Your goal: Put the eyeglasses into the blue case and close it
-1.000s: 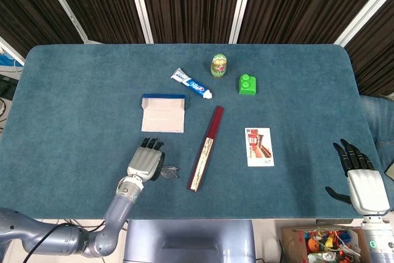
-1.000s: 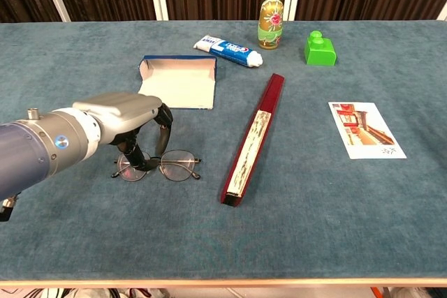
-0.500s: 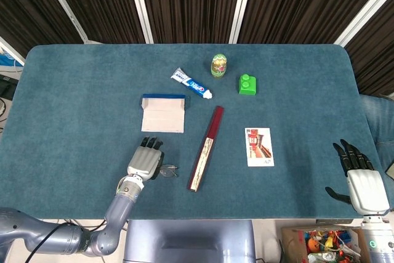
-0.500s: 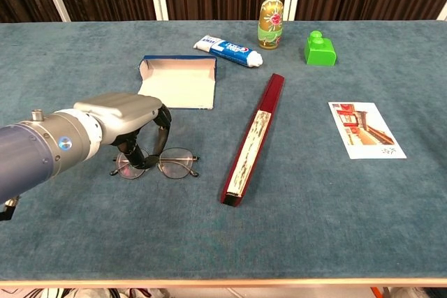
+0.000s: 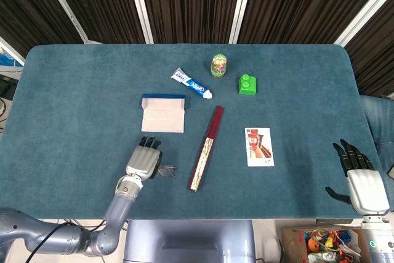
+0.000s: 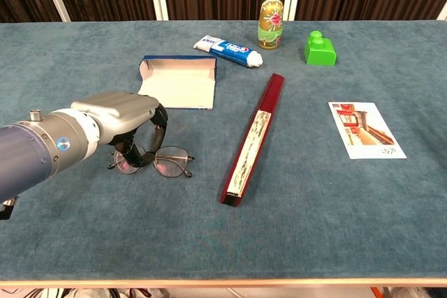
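Blue-carpeted bench [image 5: 74, 90], with dark curtains and white uprights behind. Toward the far edge, a white-and-blue toothpaste tube [image 5: 192, 83] lying at a slant, cap end pointing right. Just beside that, a small green-and-gold nesting doll [image 5: 218, 65], upright. Right of the doll and near it, a bright green toy brick [image 5: 247, 84] with studs on top. Down the middle, a long dark-red folded fan or scroll box [image 5: 205, 148], angled from upper right to lower left, pale printed panel on its nearer half. To its right and apart, a picture card [image 5: 259, 146] lying flat, red building printed on it.
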